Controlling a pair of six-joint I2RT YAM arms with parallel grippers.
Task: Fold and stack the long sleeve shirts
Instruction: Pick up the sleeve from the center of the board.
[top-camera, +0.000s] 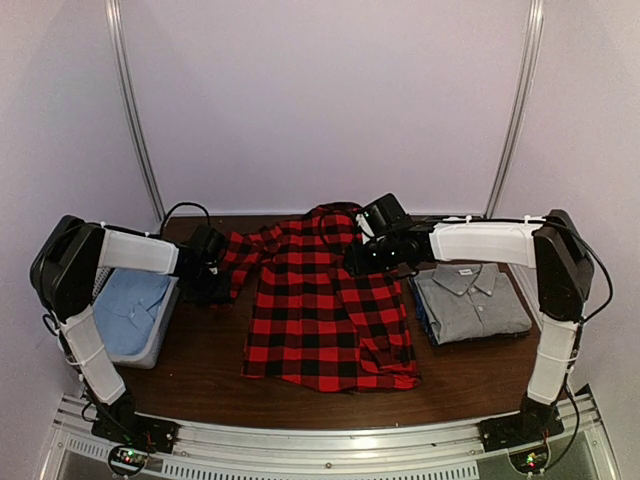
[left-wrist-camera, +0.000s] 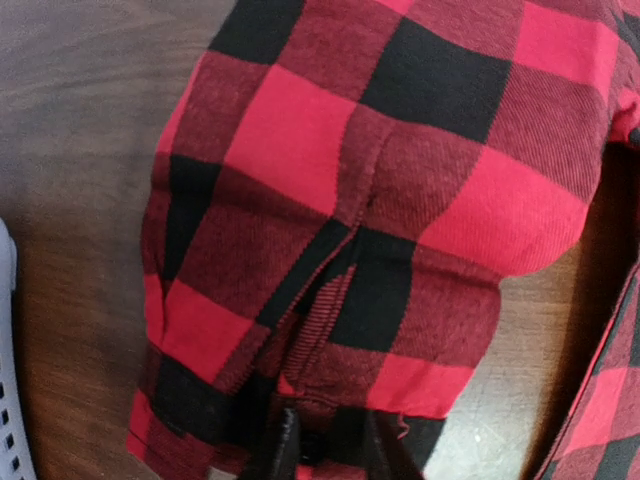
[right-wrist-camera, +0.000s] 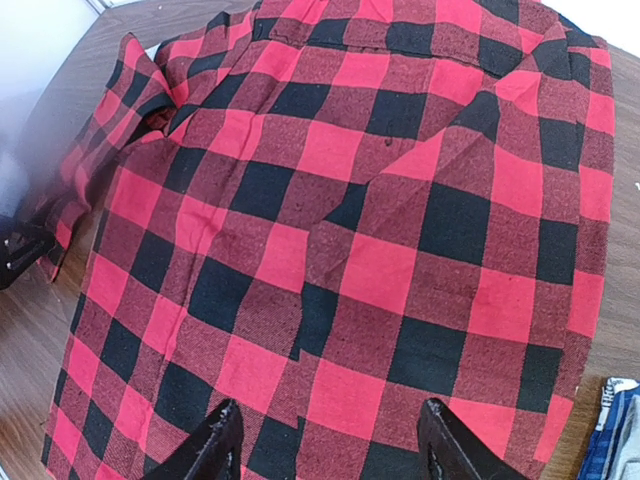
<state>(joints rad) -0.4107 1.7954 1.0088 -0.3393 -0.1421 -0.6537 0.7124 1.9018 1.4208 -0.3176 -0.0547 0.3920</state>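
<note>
The red-and-black check flannel shirt (top-camera: 325, 300) lies spread on the middle of the wooden table, its left sleeve stretched out to the left; no white letters show. My left gripper (top-camera: 212, 268) is open over the sleeve's cuff end (left-wrist-camera: 330, 330), with no cloth pinched between its fingertips (left-wrist-camera: 285, 445). My right gripper (top-camera: 375, 250) hovers open over the shirt's upper right part (right-wrist-camera: 380, 230), its fingers (right-wrist-camera: 215, 440) wide apart and empty. The grey collared shirt (top-camera: 470, 300) lies folded at the right.
A grey basket (top-camera: 165, 335) holding a light blue garment (top-camera: 130, 305) stands at the left; its edge shows in the left wrist view (left-wrist-camera: 8, 400). Blue cloth (right-wrist-camera: 612, 430) lies under the grey shirt. The table's back edge meets a white wall.
</note>
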